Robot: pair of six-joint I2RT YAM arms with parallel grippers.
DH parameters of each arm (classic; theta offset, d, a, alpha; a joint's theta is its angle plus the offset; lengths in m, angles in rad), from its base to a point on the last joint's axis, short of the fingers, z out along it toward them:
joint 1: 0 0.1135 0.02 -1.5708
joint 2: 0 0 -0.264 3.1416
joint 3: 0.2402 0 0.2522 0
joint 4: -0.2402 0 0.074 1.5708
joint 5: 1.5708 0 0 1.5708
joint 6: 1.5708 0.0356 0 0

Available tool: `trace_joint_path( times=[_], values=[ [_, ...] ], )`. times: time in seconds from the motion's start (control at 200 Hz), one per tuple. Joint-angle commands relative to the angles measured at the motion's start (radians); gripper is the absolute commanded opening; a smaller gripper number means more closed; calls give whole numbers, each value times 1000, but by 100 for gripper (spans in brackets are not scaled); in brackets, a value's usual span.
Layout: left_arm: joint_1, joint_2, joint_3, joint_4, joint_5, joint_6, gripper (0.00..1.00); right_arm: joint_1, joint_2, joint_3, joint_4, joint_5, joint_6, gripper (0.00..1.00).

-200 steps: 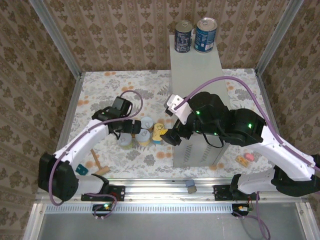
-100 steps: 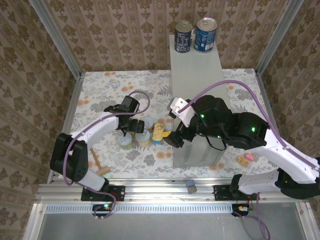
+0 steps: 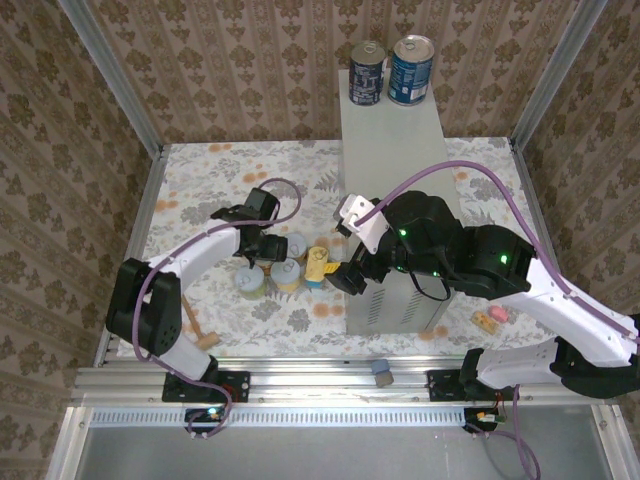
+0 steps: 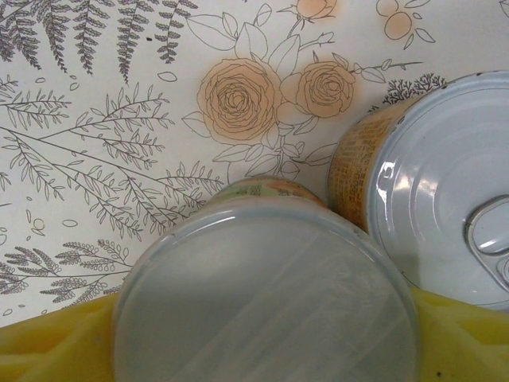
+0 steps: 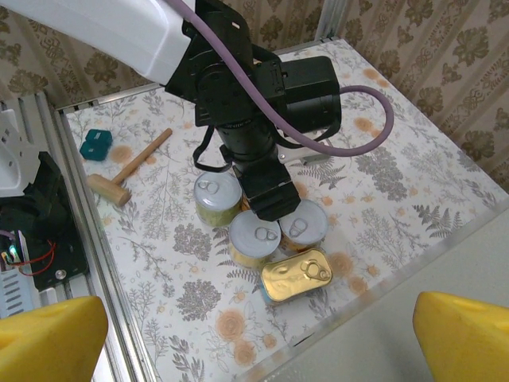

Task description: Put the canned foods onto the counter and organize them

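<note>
Two dark-blue cans (image 3: pixel 367 72) (image 3: pixel 411 70) stand at the far end of the grey counter (image 3: pixel 390 140). On the floral table left of it, several short cans (image 3: pixel 287 275) cluster beside a flat gold tin (image 3: pixel 317 265). My left gripper (image 3: pixel 267 252) is down in that cluster, its yellow fingers (image 4: pixel 48 350) flanking a pale-lidded can (image 4: pixel 266 294). Contact with the can's sides is hidden. A pull-tab can (image 4: pixel 453 223) touches it on the right. My right gripper (image 5: pixel 254 342) hangs open and empty above the gold tin (image 5: pixel 297 274) and the cans (image 5: pixel 254 237).
A small wooden mallet (image 3: pixel 200 335) and a teal block (image 3: pixel 163 340) lie near the left front edge. Small pink and yellow pieces (image 3: pixel 490 318) sit right of the counter. The right arm reaches across the counter's near half. Metal rails and patterned walls enclose the table.
The left gripper moved slightly right and lower onto the can cluster, and its jaws narrowed around one can. The right gripper barely moved and stayed open.
</note>
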Motion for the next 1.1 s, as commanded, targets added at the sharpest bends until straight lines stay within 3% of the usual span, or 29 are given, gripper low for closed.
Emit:
trace_joint_path(
  times=[0.0,0.37,0.66,0.815,0.975,1.095],
  values=[
    [10,-31,41,-29,10,11,77,8,-4,-10,23,21,-14,100],
    [24,-133,119,-127,58,75,69,8,-6,-4,22,24,-18,100],
    [54,-247,252,-279,100,183,56,8,-42,-25,23,44,-8,100],
    [61,-291,355,-347,195,225,51,8,-77,-41,21,63,4,100],
    [58,-296,489,-419,402,279,50,8,-124,-57,3,96,15,100],
    [38,-295,579,-453,473,301,50,8,-164,-70,-18,139,22,100]
  ],
)
